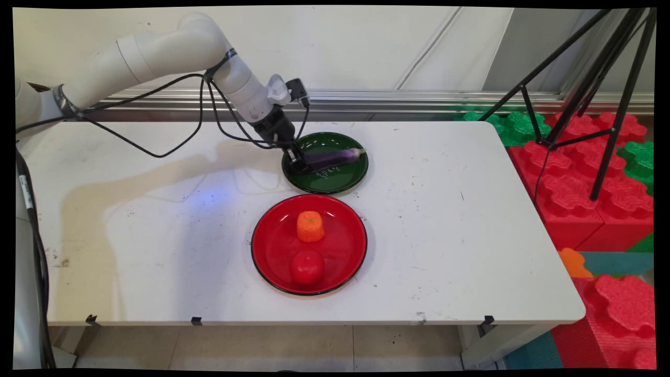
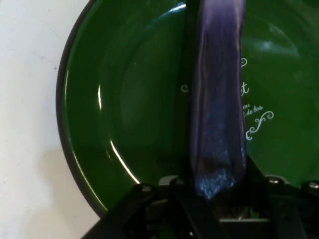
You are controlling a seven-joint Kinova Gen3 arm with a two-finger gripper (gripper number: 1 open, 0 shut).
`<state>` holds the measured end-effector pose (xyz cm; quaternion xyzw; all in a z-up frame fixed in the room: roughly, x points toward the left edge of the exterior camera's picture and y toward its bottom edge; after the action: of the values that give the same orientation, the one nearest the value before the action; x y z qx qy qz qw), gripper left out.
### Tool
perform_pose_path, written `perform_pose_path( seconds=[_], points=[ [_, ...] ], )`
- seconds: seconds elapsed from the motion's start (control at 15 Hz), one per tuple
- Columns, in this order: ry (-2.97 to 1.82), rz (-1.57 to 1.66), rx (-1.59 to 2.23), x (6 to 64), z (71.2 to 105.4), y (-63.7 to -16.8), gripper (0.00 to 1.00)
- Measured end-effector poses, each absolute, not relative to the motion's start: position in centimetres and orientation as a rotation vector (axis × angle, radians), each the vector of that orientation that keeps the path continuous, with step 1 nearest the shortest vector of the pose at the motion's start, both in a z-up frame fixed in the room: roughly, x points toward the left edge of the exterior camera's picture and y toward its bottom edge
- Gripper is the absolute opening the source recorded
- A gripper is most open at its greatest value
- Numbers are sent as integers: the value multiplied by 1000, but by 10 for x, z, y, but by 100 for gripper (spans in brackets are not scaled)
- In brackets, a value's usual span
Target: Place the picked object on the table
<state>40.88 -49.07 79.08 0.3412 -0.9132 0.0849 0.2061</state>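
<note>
The white table (image 1: 157,235) carries two plates and three pieces of toy produce, and one arm reaches over it from the left.

Furthest left of the working things is the single black gripper (image 1: 299,163), angled down from the upper left onto the left part of the green plate (image 1: 343,180). It is clamped around the dark blunt end of the one purple eggplant (image 1: 335,157); in the hand view that end sits between the linkage at the bottom edge, and the eggplant (image 2: 219,114) runs straight up the picture away from the hand. The fingertips themselves are hidden behind the eggplant in that view. Whether the eggplant rests on the plate or is raised slightly off it cannot be told.

The eggplant lies lengthwise across the green plate, its pale stem end pointing right and reaching near the plate's right rim. The green plate (image 2: 124,109) bears white script lettering, partly covered by the eggplant in the hand view.

Just nearer the camera stands the one red plate (image 1: 340,230), its far rim close beside the green plate's near rim. On it are two things: one orange piece (image 1: 310,226) with a small green mark on top, towards the far side, and one red tomato (image 1: 308,267) towards the near side, the two just beside each other.

To the right, beyond the table's edge, a black tripod (image 1: 602,104) stands among red and green foam blocks (image 1: 586,209).
</note>
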Motion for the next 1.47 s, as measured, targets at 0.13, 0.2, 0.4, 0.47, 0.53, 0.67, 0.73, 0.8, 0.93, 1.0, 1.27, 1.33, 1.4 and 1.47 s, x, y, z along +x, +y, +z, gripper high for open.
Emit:
perform_pose_path(
  seconds=[0.13,0.2,0.4,0.47,0.53,0.67,0.73,0.8,0.93,1.0,1.27,1.33,1.4,1.47],
  points=[
    [-2543,236,953,409,791,-491,0],
    [-2542,235,954,409,791,-491,0],
    [-2535,235,958,411,793,-491,0],
    [-2532,235,958,411,794,-490,0],
    [-2525,236,960,413,797,-489,0],
    [-2505,241,965,417,804,-485,0],
    [-2497,243,968,419,808,-483,0],
    [-2487,246,968,422,813,-480,0],
    [-2471,255,964,427,824,-475,0],
    [-2467,258,962,429,828,-473,0],
    [-2435,273,959,442,855,-458,0],
    [-2431,274,960,444,859,-456,0],
    [-2425,276,960,447,865,-452,0],
    [-2419,277,960,450,871,-448,0]
  ],
)
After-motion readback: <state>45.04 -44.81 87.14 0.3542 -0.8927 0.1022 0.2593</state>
